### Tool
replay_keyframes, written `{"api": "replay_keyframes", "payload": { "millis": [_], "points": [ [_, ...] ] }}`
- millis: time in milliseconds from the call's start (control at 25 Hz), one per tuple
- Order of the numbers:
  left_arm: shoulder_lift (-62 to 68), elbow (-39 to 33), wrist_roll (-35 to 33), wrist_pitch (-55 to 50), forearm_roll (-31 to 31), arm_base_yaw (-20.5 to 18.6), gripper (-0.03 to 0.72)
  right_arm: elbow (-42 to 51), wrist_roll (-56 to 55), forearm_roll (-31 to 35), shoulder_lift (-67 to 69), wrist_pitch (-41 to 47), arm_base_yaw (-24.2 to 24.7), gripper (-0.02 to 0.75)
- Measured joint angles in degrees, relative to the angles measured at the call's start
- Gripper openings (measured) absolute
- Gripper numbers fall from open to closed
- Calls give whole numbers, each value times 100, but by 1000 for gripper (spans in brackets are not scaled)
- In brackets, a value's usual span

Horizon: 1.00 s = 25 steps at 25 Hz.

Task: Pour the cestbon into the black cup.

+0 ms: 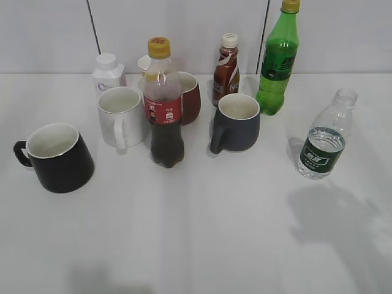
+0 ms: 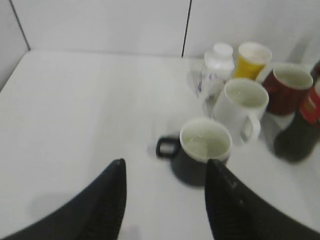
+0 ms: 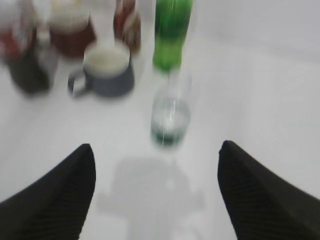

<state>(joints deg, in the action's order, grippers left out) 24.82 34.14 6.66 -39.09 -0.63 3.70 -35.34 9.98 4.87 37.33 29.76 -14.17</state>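
No wording can be read for certain: the cestbon (image 1: 323, 144) carries white marks on its dark green label (too small), and the cola bottle (image 1: 163, 104) has an equally illegible red label.

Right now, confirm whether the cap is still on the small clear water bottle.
No, the cestbon stands with its neck open and no cap on it in the exterior view.

Colours on white table (image 1: 245, 245)

Clear cestbon (image 1: 324, 138) with dark green label, white marks. Glossy black cup (image 1: 56, 157), white inside. Grey-blue mug (image 1: 236, 122), white mug (image 1: 120, 116), dark red mug (image 1: 189, 97). Green soda bottle (image 1: 277, 58), yellow cap. Dark cola bottle (image 1: 163, 105), red label, yellow cap. Ribbed black left fingers (image 2: 107, 200).
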Motion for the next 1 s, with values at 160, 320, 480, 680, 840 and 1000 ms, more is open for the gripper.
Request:
{"api": "replay_keyframes", "payload": {
  "millis": [160,320,480,680,840,1000],
  "points": [
    [-812,136,0,-1599,7,0,396,-5,-593,-435,-1047,1927,0,582],
    [-1412,95,0,-2495,2,0,385,272,-998,-1028,-1975,3081,0,582],
    [-1928,-183,-21,-2658,2,0,379,530,-1044,-1126,-2604,3070,0,580],
    [-2198,-380,-260,-2268,63,0,379,602,-1054,-1172,-2725,3034,0,580],
    [-2227,-405,-328,-2205,63,0,379,602,-1054,-1184,-2725,3011,0,580],
    [-2227,-405,-328,-2178,63,0,375,602,-1059,-1184,-2725,3004,0,580]
  ]
}}
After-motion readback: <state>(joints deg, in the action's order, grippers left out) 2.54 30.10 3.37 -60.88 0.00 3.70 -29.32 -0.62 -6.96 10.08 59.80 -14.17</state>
